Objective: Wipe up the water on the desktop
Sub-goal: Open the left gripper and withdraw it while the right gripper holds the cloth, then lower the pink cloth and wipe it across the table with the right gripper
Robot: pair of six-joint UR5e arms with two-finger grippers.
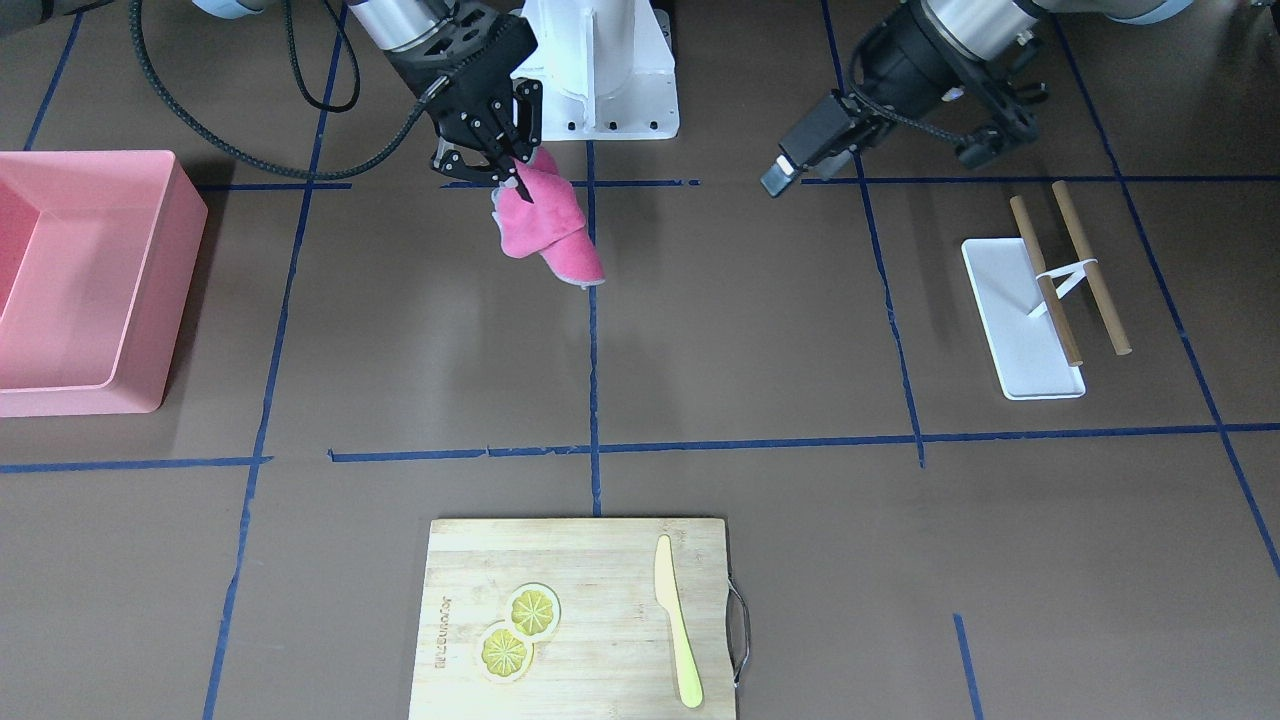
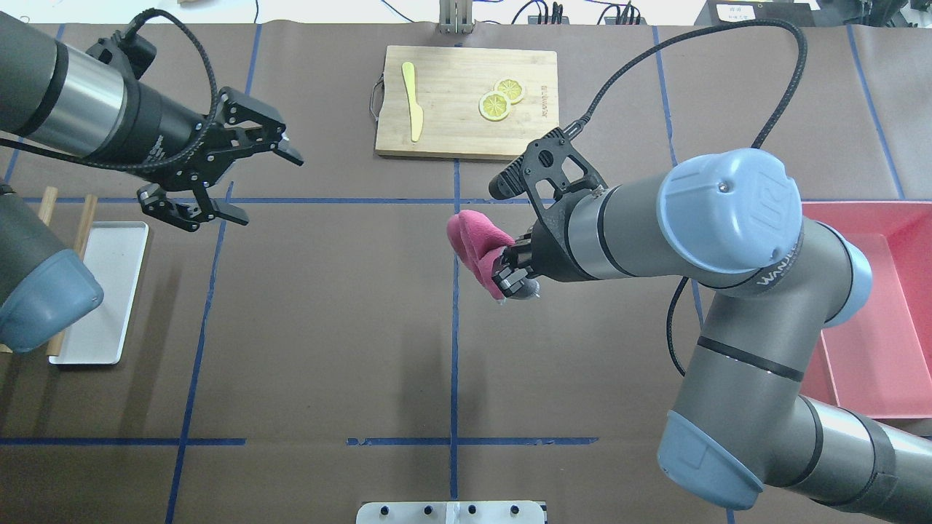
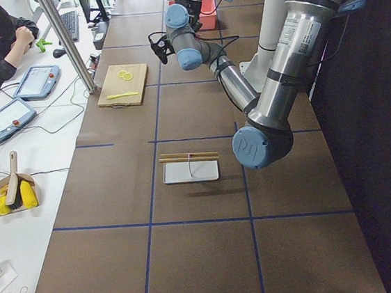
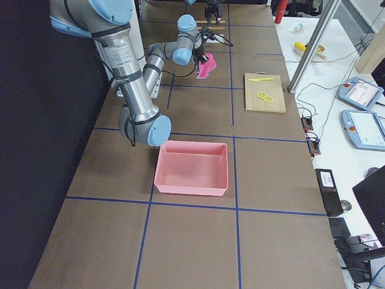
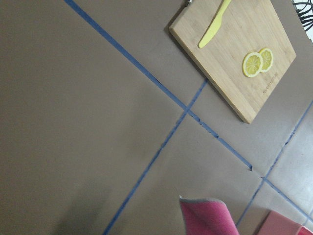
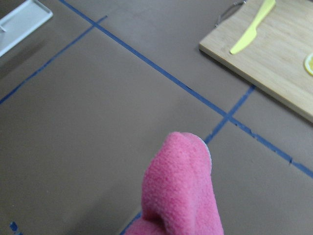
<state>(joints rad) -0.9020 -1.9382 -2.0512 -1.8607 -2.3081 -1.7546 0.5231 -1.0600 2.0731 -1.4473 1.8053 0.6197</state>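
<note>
Here the right jaws clamp a pink cloth hanging over the worktop, midway between its side edges; left jaws gape empty.

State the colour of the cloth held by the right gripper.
The cloth is bright pink, clearest in the right wrist view.

A: Lighting, quick?
B: Bright and even from above, I'd say. The matte brown desktop with blue tape lines looks flat-lit; the pink rectangular plastic bin throws a soft shadow beside it.
A: Focus?
B: Fixed views are sharp for me. On my right wrist view the pink fleece cloth sits near the lens, blurred. Left wrist view darkens at its lower left. Side views go black along the robot's edge.
</note>
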